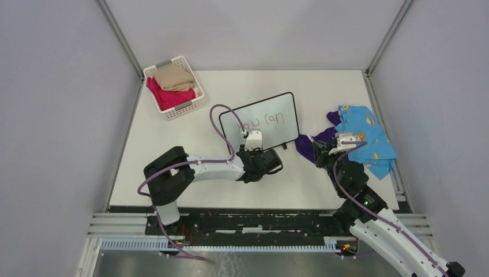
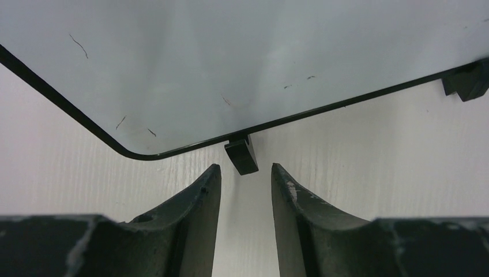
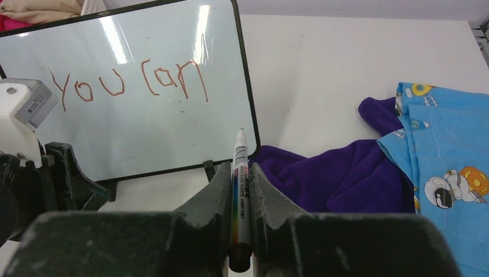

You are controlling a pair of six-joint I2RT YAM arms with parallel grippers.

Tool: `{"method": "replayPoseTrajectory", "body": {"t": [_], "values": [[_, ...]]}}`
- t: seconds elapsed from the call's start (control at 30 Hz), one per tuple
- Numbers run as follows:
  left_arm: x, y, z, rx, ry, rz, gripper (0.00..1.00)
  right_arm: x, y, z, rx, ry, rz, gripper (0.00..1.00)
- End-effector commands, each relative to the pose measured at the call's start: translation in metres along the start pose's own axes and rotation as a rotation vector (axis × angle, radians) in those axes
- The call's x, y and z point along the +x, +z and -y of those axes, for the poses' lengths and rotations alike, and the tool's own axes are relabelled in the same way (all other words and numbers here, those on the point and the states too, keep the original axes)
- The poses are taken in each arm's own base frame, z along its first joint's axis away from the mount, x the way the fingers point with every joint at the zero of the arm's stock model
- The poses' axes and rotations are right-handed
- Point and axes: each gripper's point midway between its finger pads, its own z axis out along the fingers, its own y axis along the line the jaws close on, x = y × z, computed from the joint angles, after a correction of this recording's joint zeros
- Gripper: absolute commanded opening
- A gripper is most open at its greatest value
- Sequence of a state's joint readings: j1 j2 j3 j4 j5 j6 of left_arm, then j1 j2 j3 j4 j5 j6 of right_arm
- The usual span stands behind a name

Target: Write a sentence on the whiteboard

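The whiteboard (image 1: pixel 271 112) stands mid-frame on the table (image 1: pixel 173 173) in the overhead view. Its long axis runs left to right, with the right end a little higher. "You can" faces the arms. The left gripper (image 2: pixel 246 167) is parted narrowly and holds nothing, just short of a black foot (image 2: pixel 241 153) on the board's lower edge. The right gripper (image 3: pixel 239 170) clamps a marker (image 3: pixel 240 150), tip up-frame beside the board's lower right corner and a purple cloth (image 3: pixel 323 179).

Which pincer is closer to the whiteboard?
Left. The left pincer, open, is at the whiteboard, just short of a foot on its near edge. The right pincer, shut on the marker, is off its right side, by the purple cloth.
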State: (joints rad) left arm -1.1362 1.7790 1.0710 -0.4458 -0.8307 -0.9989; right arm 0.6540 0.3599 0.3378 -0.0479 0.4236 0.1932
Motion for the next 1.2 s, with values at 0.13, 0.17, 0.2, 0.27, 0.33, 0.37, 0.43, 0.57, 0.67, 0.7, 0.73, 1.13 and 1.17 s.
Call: {"method": "replayPoseTrajectory", "body": {"t": [0.13, 0.17, 0.2, 0.27, 0.33, 0.37, 0.43, 0.57, 0.67, 0.7, 0.73, 1.13, 1.17], "values": [[-0.008, 0.015, 0.004, -0.004, -0.087, 0.027, 0.39, -0.014, 0.001, 0.0, 0.007, 0.006, 0.026, 0.0], [-0.007, 0.015, 0.004, -0.001, -0.089, 0.026, 0.37, -0.014, 0.001, -0.001, 0.006, 0.006, 0.025, 0.0], [-0.006, 0.016, 0.004, 0.002, -0.088, 0.023, 0.35, -0.013, 0.002, -0.001, 0.005, 0.007, 0.023, 0.0], [-0.003, 0.017, 0.003, 0.005, -0.084, 0.018, 0.3, -0.013, 0.002, -0.001, 0.006, 0.007, 0.02, 0.0], [0.0, 0.017, 0.002, 0.006, -0.078, 0.012, 0.27, -0.011, 0.003, -0.002, 0.003, 0.01, 0.015, 0.0], [0.002, 0.018, 0.001, 0.005, -0.076, 0.009, 0.26, -0.01, 0.003, -0.002, 0.003, 0.01, 0.012, 0.0], [0.006, 0.018, -0.001, 0.006, -0.071, 0.001, 0.24, -0.01, 0.003, -0.003, 0.0, 0.012, 0.012, 0.0], [0.01, 0.017, -0.006, 0.008, -0.061, -0.006, 0.19, -0.009, 0.004, -0.004, -0.003, 0.014, 0.009, 0.0], [0.01, 0.014, -0.011, 0.012, -0.056, -0.003, 0.16, -0.009, 0.005, -0.005, -0.006, 0.018, 0.009, 0.0], [0.011, 0.014, -0.013, 0.012, -0.053, -0.003, 0.16, -0.009, 0.005, -0.006, -0.009, 0.019, 0.009, 0.0], [0.012, 0.013, -0.015, 0.01, -0.049, -0.004, 0.16, -0.009, 0.005, -0.006, -0.011, 0.019, 0.008, 0.0], [0.017, 0.008, -0.033, 0.012, -0.03, -0.007, 0.15, -0.006, 0.007, -0.008, -0.018, 0.015, -0.004, 0.0], [0.016, 0.006, -0.033, 0.017, -0.026, -0.006, 0.15, -0.007, 0.007, -0.008, -0.019, 0.015, -0.004, 0.0]]}}
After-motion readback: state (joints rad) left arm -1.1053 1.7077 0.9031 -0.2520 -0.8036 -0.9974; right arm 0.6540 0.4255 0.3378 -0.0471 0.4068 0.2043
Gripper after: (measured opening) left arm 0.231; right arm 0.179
